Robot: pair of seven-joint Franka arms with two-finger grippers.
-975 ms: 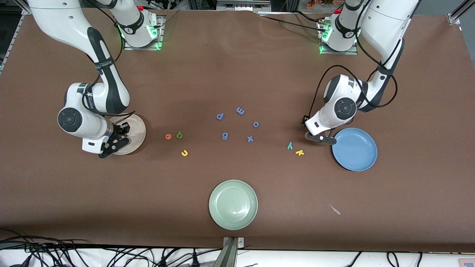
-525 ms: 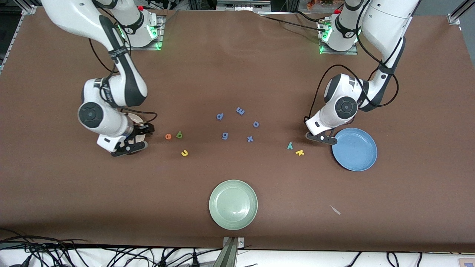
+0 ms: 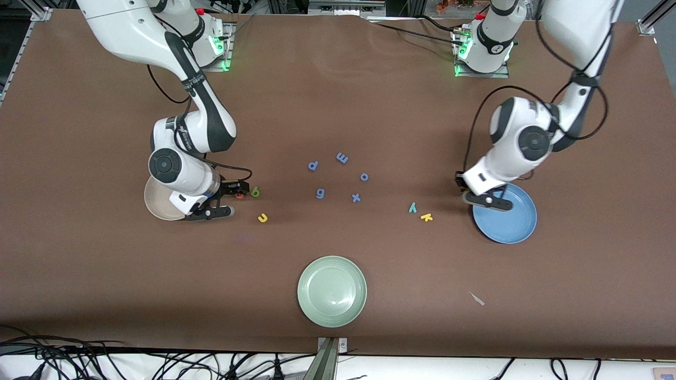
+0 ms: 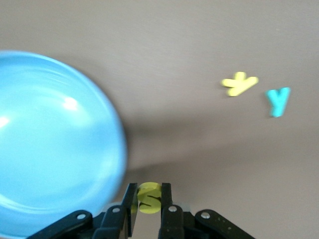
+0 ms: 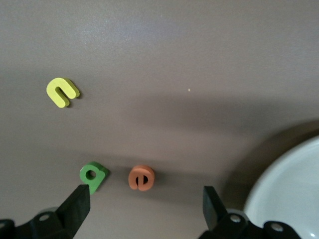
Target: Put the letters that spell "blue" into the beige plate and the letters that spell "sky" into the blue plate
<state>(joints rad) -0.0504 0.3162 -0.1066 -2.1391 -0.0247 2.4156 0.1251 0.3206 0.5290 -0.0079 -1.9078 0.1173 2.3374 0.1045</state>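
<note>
Left tool (image 4: 148, 204) pinched nearly closed, right tool (image 5: 144, 204) spread wide

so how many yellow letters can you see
3. The yellow u lies on the table nearer the front camera than the green b. The yellow k lies beside the teal y. The yellow s sits between the left gripper's fingers.
</note>
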